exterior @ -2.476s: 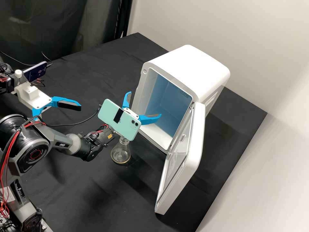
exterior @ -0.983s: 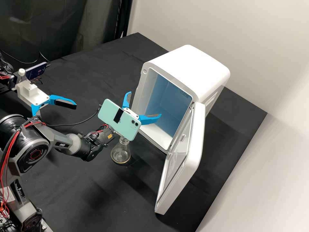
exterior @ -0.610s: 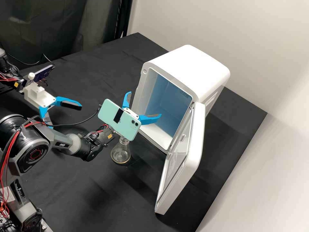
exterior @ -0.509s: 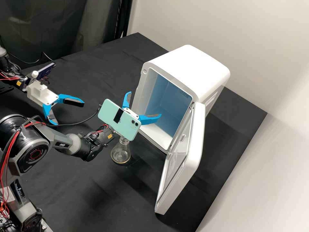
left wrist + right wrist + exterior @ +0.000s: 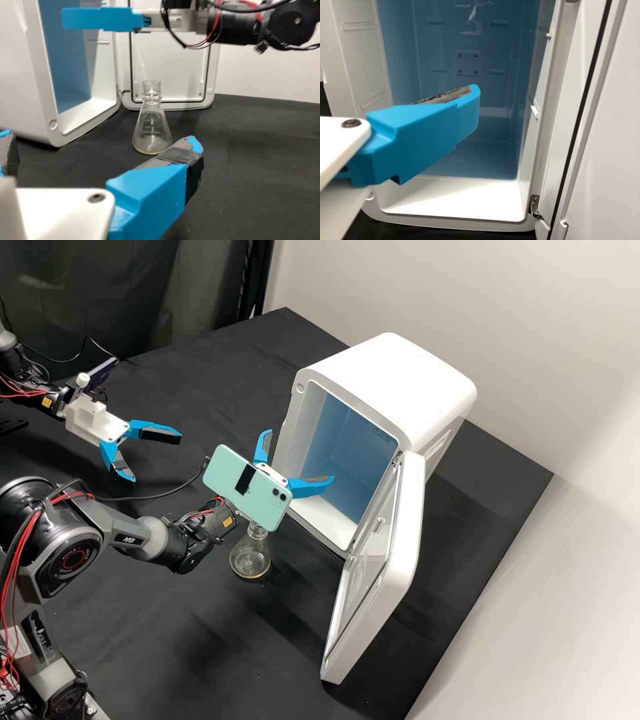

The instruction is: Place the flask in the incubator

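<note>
A clear glass conical flask (image 5: 250, 559) stood upright on the black bench (image 5: 200, 640), just in front of the open mouth of the white incubator (image 5: 400, 380). The flask had a wide round base, sloping sides, a short narrow neck and a thickened lip. From the left wrist view a faint yellowish tint showed at its bottom. Nothing touched it.

The incubator's inside was pale blue, and its door (image 5: 373, 560) hung open toward the viewer.

The right gripper (image 5: 299, 457) hovered above the flask at the incubator's opening, its blue fingers spread wide and holding nothing. A mint-green phone (image 5: 247, 487) sat on that arm's wrist, directly over the flask's neck.

The left gripper (image 5: 143, 450) hung above the bench, well apart from the flask, its fingers also spread and empty.
</note>
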